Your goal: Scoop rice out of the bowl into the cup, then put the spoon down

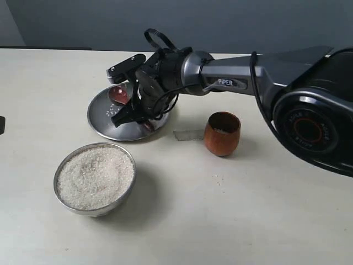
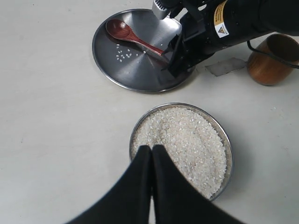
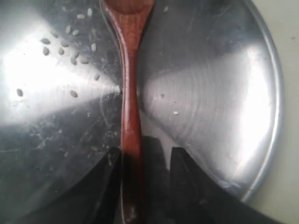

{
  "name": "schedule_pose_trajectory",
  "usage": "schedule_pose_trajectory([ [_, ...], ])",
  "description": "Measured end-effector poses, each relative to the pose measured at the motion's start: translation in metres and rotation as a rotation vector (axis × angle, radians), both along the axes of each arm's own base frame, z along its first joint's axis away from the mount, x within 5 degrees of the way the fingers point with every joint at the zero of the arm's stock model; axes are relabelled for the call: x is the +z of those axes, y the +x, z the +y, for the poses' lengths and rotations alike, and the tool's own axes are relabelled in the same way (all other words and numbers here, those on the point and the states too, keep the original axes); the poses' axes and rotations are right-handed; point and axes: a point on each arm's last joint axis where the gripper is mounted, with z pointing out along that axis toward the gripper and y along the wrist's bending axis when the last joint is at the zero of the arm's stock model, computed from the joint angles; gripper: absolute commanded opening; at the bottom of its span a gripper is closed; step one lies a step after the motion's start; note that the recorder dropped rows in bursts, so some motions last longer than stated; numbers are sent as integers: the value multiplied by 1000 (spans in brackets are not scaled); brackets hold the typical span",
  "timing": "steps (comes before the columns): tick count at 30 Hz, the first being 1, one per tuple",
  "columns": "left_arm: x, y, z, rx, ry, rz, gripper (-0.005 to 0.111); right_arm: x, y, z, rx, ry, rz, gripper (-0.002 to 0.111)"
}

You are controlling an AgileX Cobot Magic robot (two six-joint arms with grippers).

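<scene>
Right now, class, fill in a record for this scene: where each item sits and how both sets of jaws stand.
spoon: lying on the flat steel plate, handle between the right jaws
right jaws: either side of the handle; grip unclear
left jaws: shut, empty, above the bowl
bowl: nearly full of rice
cup: upright beside the plate, a little rice inside
plate: a few loose grains

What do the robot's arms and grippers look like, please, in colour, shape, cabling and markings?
The right arm has a smooth grey tubular link lettered PIPER in white, with black joints and a looped black cable. Its black wrist carries a yellow warning sticker. The right gripper has broad black fingers. The left gripper shows two glossy black fingers that taper to narrow tips.
</scene>
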Motion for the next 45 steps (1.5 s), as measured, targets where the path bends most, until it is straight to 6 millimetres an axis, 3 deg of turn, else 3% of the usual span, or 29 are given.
schedule_pose_trajectory([
  [8, 0, 0, 0, 0, 0, 0, 0, 79, -7, -16, -22, -25, -87, 32],
  [14, 0, 0, 0, 0, 0, 0, 0, 118, -24, -37, -58, -65, -76, 0],
  [21, 0, 0, 0, 0, 0, 0, 0, 157, -62, -74, -63, -75, -95, 0],
  [26, 0, 0, 0, 0, 0, 0, 0, 175, -95, -111, -76, -111, -139, 0],
  [35, 0, 0, 0, 0, 0, 0, 0, 188, -157, -180, -145, -114, -241, 0],
  [45, 0, 0, 0, 0, 0, 0, 0, 182, -217, -243, -200, -130, -280, 0],
])
